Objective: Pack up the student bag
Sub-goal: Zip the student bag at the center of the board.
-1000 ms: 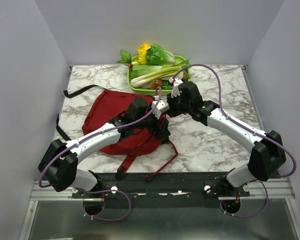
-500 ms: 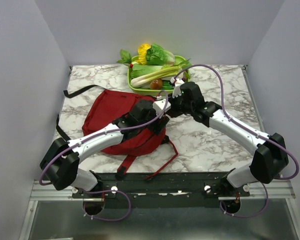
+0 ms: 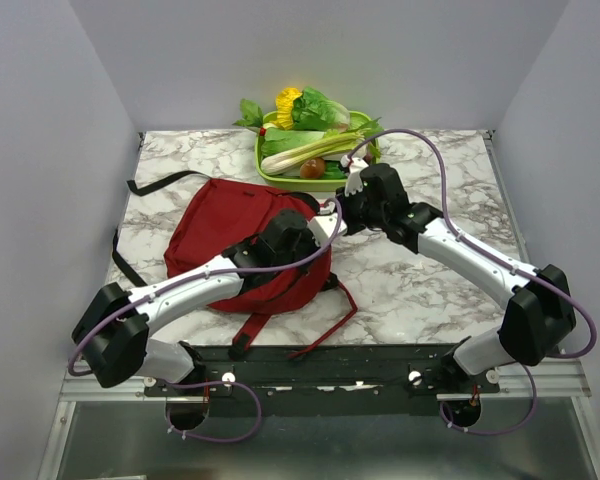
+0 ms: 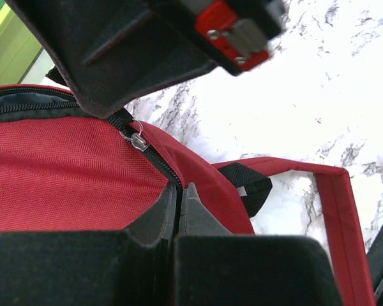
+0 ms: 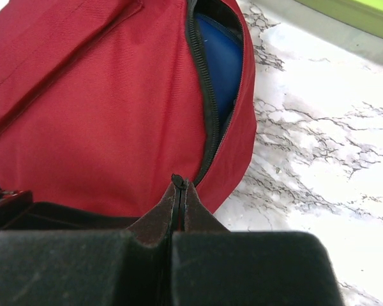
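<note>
The dark red student bag (image 3: 225, 235) lies on the marble table, left of centre. In the right wrist view the student bag (image 5: 108, 108) has its black zipper partly undone, and a blue item (image 5: 222, 60) shows inside the gap. My right gripper (image 5: 179, 183) is shut on the end of the black zipper at the bag's right edge. My left gripper (image 4: 179, 190) is shut too, pinching the bag's fabric along the zipper line, just below the metal slider (image 4: 138, 141). From above, the left gripper (image 3: 318, 240) and right gripper (image 3: 338, 212) nearly touch.
A green tray (image 3: 261, 155) of vegetables stands at the back, just behind the bag. Red shoulder straps (image 3: 320, 318) trail toward the near edge, and a black strap (image 3: 160, 185) lies at the left. Bare marble stretches to the right.
My left gripper has gone from wide open to shut on the bag's zipper edge while hardly moving from its place. The right gripper has stayed shut and barely moved.
</note>
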Tool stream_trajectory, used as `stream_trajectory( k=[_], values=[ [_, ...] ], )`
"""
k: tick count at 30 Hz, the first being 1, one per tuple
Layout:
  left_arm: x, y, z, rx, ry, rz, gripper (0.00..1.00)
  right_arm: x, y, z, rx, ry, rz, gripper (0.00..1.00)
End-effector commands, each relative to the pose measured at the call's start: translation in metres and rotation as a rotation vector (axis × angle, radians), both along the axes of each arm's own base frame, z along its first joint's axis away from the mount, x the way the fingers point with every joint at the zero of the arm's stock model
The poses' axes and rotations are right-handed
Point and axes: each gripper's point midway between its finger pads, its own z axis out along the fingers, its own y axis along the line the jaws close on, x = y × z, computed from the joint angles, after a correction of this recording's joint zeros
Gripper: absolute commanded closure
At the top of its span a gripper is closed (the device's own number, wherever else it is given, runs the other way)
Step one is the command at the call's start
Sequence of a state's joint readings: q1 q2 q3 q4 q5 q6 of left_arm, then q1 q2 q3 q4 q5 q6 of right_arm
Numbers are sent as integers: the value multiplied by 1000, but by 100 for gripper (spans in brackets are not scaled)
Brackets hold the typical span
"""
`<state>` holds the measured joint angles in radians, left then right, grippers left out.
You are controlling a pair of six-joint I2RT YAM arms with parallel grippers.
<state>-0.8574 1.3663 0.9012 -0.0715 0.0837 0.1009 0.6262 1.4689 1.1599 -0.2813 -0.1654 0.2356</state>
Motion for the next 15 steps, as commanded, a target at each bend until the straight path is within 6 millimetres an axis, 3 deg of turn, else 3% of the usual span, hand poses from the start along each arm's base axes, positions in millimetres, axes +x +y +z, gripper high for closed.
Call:
stream_trajectory(
  k=[1, 3, 9, 15],
  values=[
    [-43, -4, 1, -16, 69, -158, 100, 26, -3, 5, 5, -52, -48, 99],
    [-56, -6, 1, -22, 87, -214, 100, 33, -4, -1, -11, -47, -58, 99],
    [-95, -6, 4, -35, 116, -405, 100, 62, 5, 19, -7, -108, -61, 99],
    [-115, 4, 4, -30, 113, -473, 100, 84, 13, 36, 5, -154, -66, 99]
  ],
)
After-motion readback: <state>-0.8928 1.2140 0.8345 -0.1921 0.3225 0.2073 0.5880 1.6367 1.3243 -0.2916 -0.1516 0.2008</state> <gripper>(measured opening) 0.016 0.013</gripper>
